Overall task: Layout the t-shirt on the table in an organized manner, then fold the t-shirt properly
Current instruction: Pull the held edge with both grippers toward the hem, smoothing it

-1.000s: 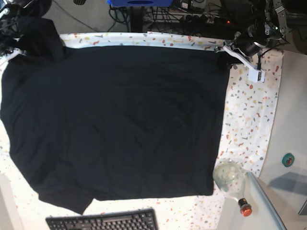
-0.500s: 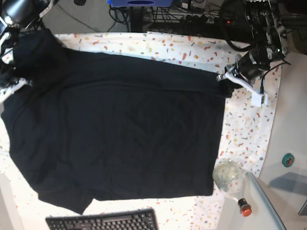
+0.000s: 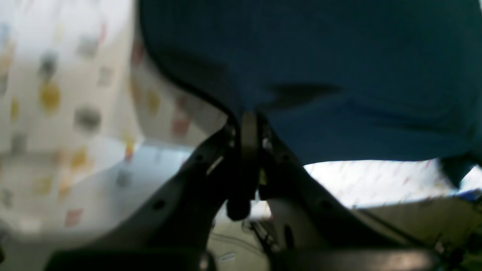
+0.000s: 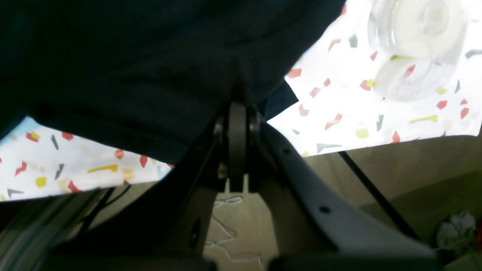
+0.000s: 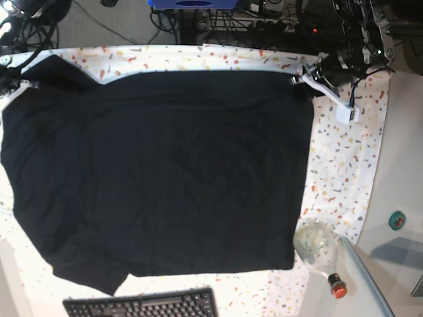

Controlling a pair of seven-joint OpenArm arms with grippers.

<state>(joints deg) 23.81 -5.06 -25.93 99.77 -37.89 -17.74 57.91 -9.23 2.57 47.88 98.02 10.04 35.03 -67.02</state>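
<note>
- The white table flecked with red, yellow and grey terrazzo chips (image 5: 344,165) fills most of the base view.
- The plain black short-sleeved cloth t-shirt (image 5: 158,172) lies spread nearly flat across it, covering most of the surface.
- The left gripper (image 3: 246,124) is clamped tight on the shirt's edge at the far right corner.
- The right gripper (image 4: 237,113) is pinched closed on the cloth at the far left corner.
- A clear glass bottle with a red cap (image 5: 317,247) lies beside the shirt's near right corner.
- A black keyboard (image 5: 142,305) sits at the near edge.
</note>
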